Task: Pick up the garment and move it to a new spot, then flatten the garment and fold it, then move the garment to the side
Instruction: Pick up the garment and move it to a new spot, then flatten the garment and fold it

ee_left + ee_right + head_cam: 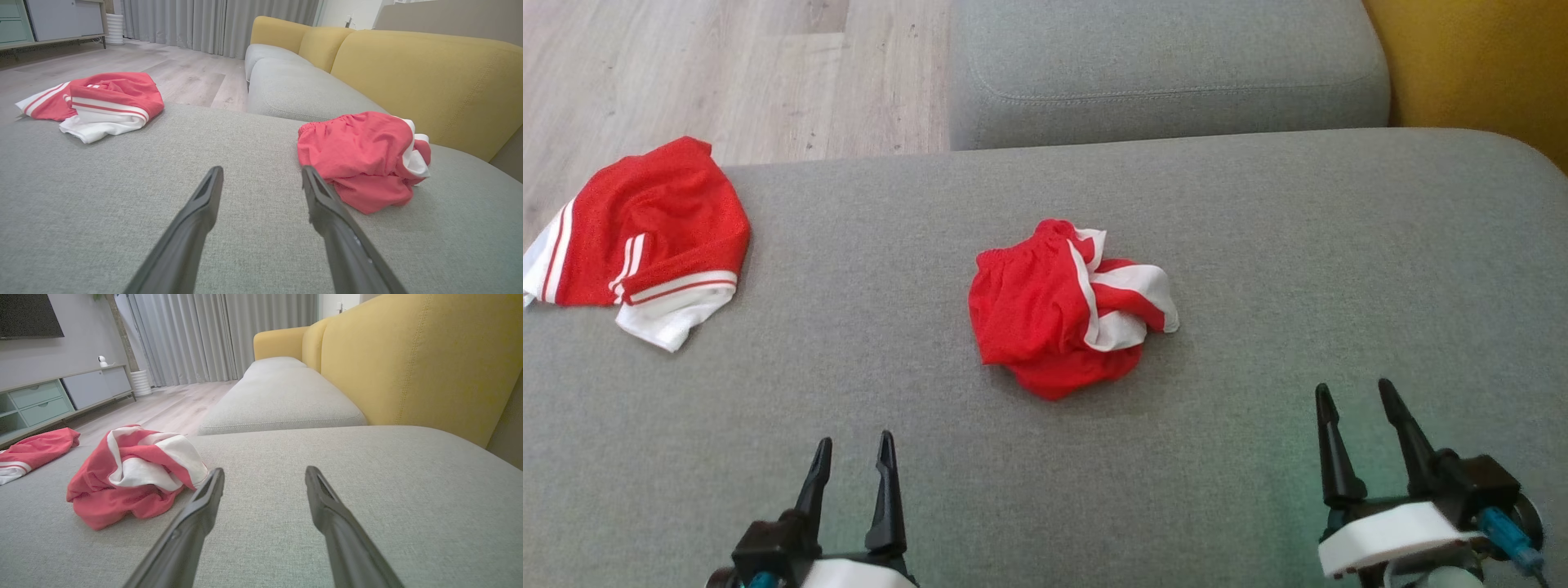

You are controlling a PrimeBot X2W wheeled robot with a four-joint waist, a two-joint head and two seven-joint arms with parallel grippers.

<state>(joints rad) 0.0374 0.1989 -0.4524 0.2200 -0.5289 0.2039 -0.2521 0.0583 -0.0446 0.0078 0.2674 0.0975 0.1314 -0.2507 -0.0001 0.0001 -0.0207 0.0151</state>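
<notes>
Quick count: two red-and-white garments, a crumpled garment (1070, 310) and a folded garment (645, 237). Two claws, the left claw (854, 441) and right claw (1354, 388). Two grey cushions too, near cushion (1258, 204) and far cushion (1160, 73).

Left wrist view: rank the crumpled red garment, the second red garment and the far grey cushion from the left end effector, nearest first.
From the left end effector:
1. crumpled red garment, just right of its fingers on the near cushion.
2. second red garment, further off to the left, at the cushion's edge.
3. far grey cushion, beyond both, ahead and slightly right.
</notes>
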